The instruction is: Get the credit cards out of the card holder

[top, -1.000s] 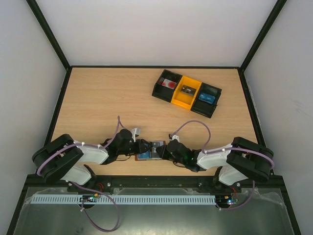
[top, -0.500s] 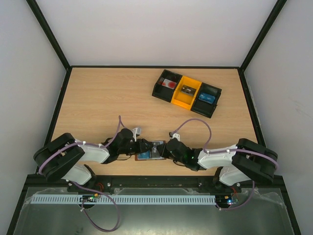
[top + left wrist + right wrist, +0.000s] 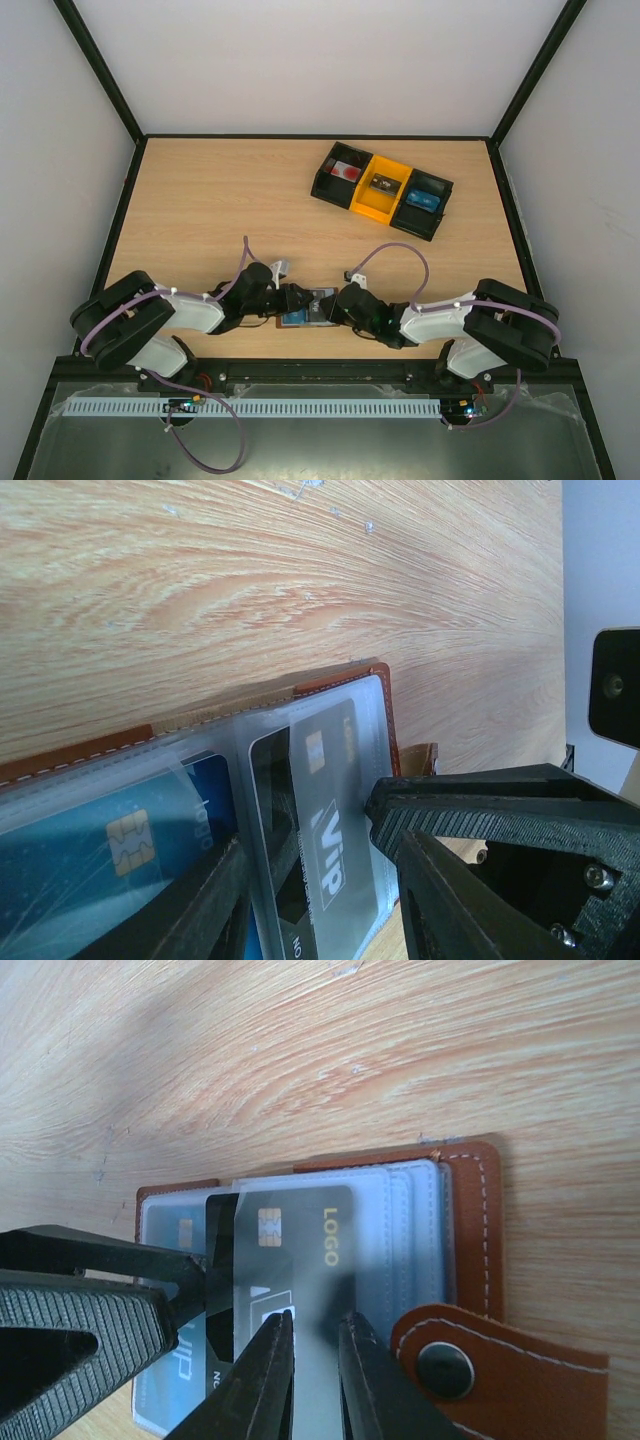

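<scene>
The brown card holder (image 3: 306,311) lies open near the table's front edge, between both grippers. Its clear sleeves hold credit cards: a blue one (image 3: 100,850) and a grey VIP one (image 3: 332,815). The grey card's black edge sticks out of its sleeve. My left gripper (image 3: 300,830) stands with jaws apart over the holder. One finger lies by the blue card, and the other's tip (image 3: 170,1270) touches the sleeve edge. My right gripper (image 3: 315,1317) is almost closed, its tips on the grey card's lower part. The snap tab (image 3: 480,1360) lies beside it.
A black-and-yellow tray of bins (image 3: 366,208) stands at the back right of the table, small items in each bin. Bare wood (image 3: 220,200) stretches between it and the arms. Dark frame rails edge the table on all sides.
The right arm has shifted a little to the left, its gripper staying at the holder. The left arm and the holder have not visibly moved.
</scene>
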`<move>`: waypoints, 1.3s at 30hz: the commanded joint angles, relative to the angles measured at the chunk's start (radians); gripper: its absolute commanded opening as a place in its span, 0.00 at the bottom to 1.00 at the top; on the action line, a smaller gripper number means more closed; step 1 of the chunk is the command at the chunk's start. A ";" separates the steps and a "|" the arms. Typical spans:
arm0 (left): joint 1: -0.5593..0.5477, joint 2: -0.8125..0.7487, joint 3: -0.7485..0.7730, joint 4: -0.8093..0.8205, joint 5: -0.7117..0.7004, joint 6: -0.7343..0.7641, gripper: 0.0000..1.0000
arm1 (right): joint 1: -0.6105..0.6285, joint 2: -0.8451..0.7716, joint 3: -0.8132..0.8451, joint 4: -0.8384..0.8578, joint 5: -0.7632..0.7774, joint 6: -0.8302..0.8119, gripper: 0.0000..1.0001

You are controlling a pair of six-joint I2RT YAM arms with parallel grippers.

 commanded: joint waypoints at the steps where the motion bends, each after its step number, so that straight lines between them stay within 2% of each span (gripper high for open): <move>1: 0.002 0.013 0.006 -0.043 -0.025 0.026 0.42 | 0.006 -0.008 0.029 -0.087 0.057 -0.025 0.15; 6: 0.002 0.022 0.010 -0.035 -0.023 0.024 0.41 | 0.007 0.046 0.015 -0.022 0.014 -0.013 0.15; 13: 0.002 0.029 0.011 -0.010 -0.003 0.022 0.29 | 0.008 0.092 -0.010 0.053 -0.015 0.012 0.14; 19: 0.005 0.006 0.019 -0.068 -0.041 0.052 0.13 | 0.008 0.089 -0.007 0.032 0.007 0.006 0.14; 24: 0.012 -0.020 0.002 -0.072 -0.046 0.049 0.11 | 0.008 0.090 -0.007 0.025 0.014 0.004 0.14; 28: 0.015 -0.034 0.003 -0.081 -0.044 0.054 0.05 | 0.007 0.088 -0.006 0.017 0.021 0.001 0.14; 39: 0.029 -0.082 -0.017 -0.099 -0.055 0.035 0.07 | 0.008 0.079 -0.007 0.003 0.036 0.000 0.13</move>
